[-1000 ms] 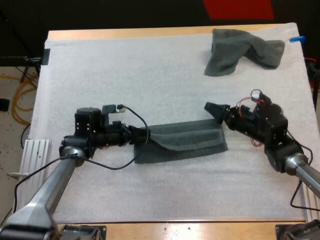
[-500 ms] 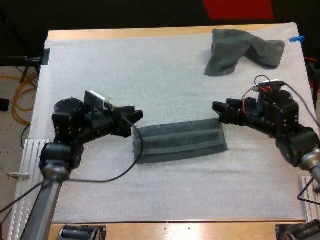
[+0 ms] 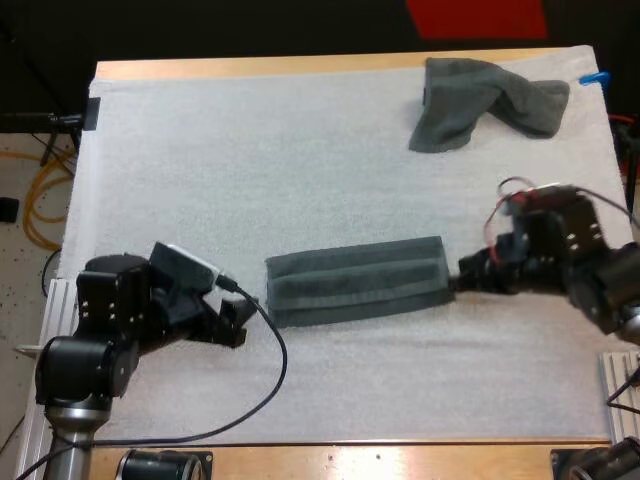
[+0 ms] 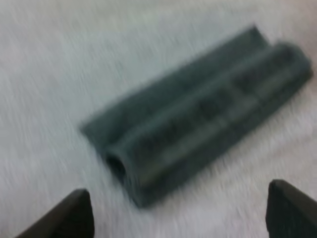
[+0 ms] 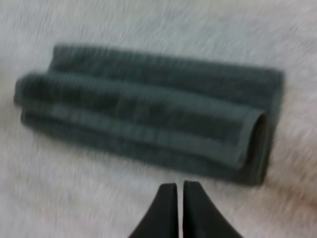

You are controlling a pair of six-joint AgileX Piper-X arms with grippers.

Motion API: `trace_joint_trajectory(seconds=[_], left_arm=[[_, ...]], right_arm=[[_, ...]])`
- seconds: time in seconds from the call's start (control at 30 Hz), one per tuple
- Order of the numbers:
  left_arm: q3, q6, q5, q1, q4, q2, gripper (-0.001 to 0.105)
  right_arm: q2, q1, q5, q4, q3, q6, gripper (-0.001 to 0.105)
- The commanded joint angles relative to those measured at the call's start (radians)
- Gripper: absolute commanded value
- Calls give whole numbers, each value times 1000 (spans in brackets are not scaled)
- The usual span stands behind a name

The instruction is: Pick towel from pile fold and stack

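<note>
A dark grey-green towel [image 3: 355, 280] lies folded into a long narrow strip in the middle of the white mat. My left gripper [image 3: 238, 318] sits just off the strip's left end, open and clear of it. In the left wrist view its two fingers [image 4: 74, 218] stand far apart in front of the folded towel [image 4: 198, 124]. My right gripper [image 3: 463, 283] is at the strip's right end, shut on nothing. In the right wrist view its fingertips [image 5: 168, 208] touch each other just short of the towel's [image 5: 148, 119] long edge. A crumpled towel [image 3: 485, 100] lies at the far right.
The white mat [image 3: 250, 150] covers most of the wooden table. Bare mat lies between the folded strip and the crumpled towel, and in front of the strip. A black clip [image 3: 93, 112] sits at the mat's far left edge.
My left gripper let go of the towel's left end, opened and drew back toward the near left. My right gripper shut and rose beside the right end. The towel's top fold still bulges up.
</note>
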Motion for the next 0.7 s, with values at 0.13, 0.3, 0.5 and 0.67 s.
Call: trace_joint_trajectory(seconds=[0.13,0.3,0.5,0.67], left_arm=[[-8,5,-56,-2,102,-18,70],[-8,5,-62,-4,129,-18,70],[-8,5,-62,-4,129,-18,70],[-8,5,-62,-4,129,-18,70]], right_arm=[[45,141,85,34,-19,13,0],[186,197,87,61,-80,56,0],[415,199,55,140,-223,55,0],[565,199,7,189,-296,23,0]])
